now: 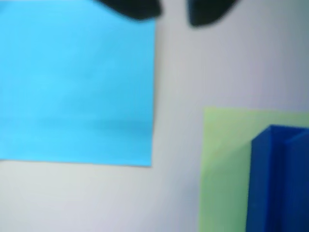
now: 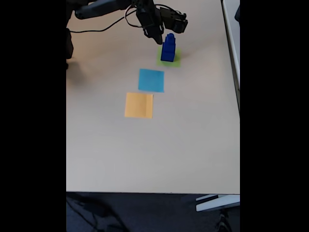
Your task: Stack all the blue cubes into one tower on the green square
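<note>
The blue cubes stand piled as a stepped tower point(image 2: 168, 48) on the green square point(image 2: 173, 62) at the far side of the table in the fixed view. In the wrist view the tower point(image 1: 277, 179) fills the lower right corner, standing on the green square point(image 1: 224, 159). My gripper point(image 2: 161, 39) hangs just left of the tower's top in the fixed view. In the wrist view the gripper point(image 1: 174, 12) shows two dark fingertips at the top edge with a gap and nothing between them, so it is open. I cannot count the cubes in the blur.
A flat light-blue square point(image 2: 151, 80) lies in front of the tower and an orange square point(image 2: 139, 105) lies nearer still. The light-blue square point(image 1: 77, 82) takes the wrist view's upper left. A black cable point(image 2: 106, 26) trails behind the arm. The table's near edge point(image 2: 154, 192) is far off.
</note>
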Robot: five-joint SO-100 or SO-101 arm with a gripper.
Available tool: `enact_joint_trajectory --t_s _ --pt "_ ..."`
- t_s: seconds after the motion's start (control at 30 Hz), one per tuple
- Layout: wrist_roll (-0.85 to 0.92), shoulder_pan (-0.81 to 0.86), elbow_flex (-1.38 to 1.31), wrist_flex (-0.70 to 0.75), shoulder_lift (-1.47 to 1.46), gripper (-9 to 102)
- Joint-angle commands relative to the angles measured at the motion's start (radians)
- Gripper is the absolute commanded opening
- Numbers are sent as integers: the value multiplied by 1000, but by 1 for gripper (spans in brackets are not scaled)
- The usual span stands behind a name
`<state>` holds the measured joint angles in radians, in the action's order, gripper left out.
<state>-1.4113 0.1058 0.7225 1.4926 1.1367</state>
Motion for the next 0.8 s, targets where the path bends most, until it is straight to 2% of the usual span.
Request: enact_joint_trajectory --t_s 0.0,0.77 --pt "-9 -2 -71 -26 11 0" --pt "-5 -2 -121 -86 -66 0"
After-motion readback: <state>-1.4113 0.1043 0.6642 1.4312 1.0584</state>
